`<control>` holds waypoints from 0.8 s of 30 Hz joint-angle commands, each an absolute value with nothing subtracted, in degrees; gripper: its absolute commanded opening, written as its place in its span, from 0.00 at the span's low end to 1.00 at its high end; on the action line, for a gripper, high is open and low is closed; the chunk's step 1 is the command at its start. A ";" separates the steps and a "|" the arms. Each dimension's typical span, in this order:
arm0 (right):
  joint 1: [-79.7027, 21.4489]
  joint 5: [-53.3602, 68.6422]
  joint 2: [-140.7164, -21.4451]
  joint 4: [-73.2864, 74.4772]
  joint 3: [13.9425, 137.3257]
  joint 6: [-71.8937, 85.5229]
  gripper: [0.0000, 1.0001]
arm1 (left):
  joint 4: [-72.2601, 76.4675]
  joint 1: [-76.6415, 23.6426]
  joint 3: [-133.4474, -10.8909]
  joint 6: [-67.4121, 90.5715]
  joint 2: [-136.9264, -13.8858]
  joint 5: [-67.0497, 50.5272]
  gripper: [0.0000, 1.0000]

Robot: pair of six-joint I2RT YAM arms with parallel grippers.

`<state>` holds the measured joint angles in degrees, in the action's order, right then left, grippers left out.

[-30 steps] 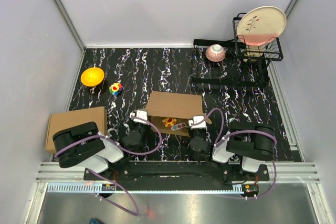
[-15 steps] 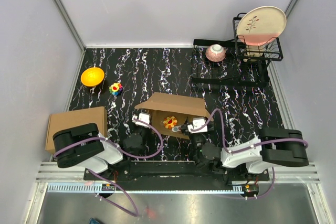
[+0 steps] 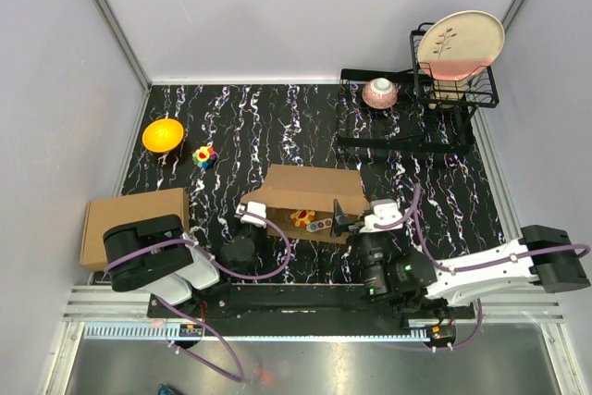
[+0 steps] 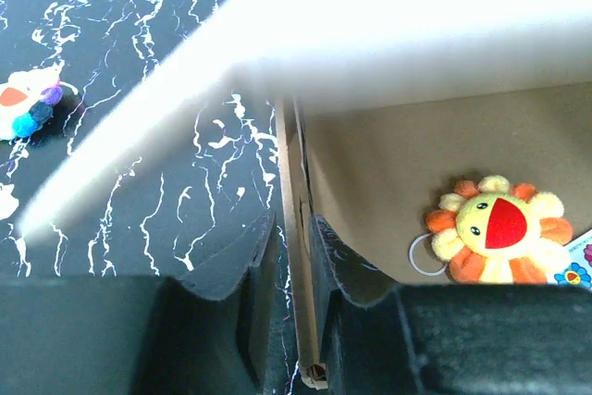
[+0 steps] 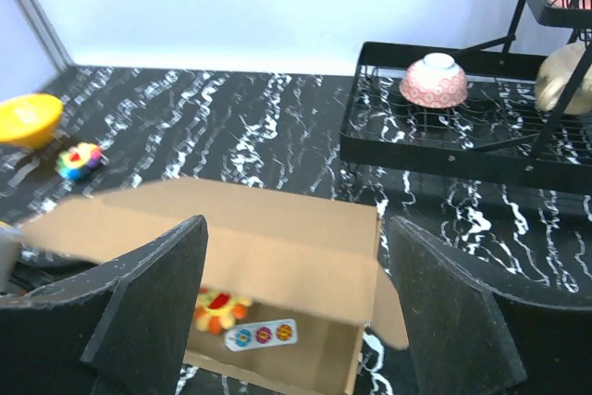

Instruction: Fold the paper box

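Note:
The paper box (image 3: 310, 190) is brown cardboard and lies at the table's middle, its lid leaning over the open inside. A sunflower plush (image 3: 301, 217) and a sticker strip (image 3: 320, 225) lie in it. My left gripper (image 3: 252, 214) is at the box's left side. In the left wrist view its fingers (image 4: 324, 247) straddle the box's left wall (image 4: 298, 256), shut on it (image 4: 291, 228). My right gripper (image 3: 354, 222) is open and empty by the box's right front corner. In the right wrist view it (image 5: 298, 228) is wide open, with the box (image 5: 277, 238) seen between the fingers.
A second plain carton (image 3: 129, 219) sits at the left edge. A yellow bowl (image 3: 163, 133) and a small colourful toy (image 3: 204, 155) lie at the far left. A black dish rack (image 3: 407, 127) at the far right holds a pink bowl (image 3: 380, 92) and a plate (image 3: 460, 43).
My right arm has swung out to the right, and its gripper has drawn back a little from the box's right front corner. The left gripper has stayed on the left wall.

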<state>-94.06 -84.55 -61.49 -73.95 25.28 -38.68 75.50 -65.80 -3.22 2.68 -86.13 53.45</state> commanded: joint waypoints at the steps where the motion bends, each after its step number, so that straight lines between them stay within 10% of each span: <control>1: -95.89 -85.61 -57.23 -70.67 30.49 -41.30 0.85 | 95.45 -66.18 -2.55 4.04 -87.54 55.46 0.25; 6: -95.63 -77.97 -54.85 -63.32 33.13 -38.26 0.83 | 95.45 -66.53 -2.55 4.31 -87.54 55.46 0.29; 13: -86.07 -69.10 -52.30 -17.10 36.66 5.37 0.57 | 92.12 -73.90 -0.97 -1.84 -75.62 61.06 0.56; 24: -74.98 -53.71 -62.66 -11.78 31.56 22.23 0.46 | 11.73 -83.49 -11.42 29.43 -39.31 68.37 0.58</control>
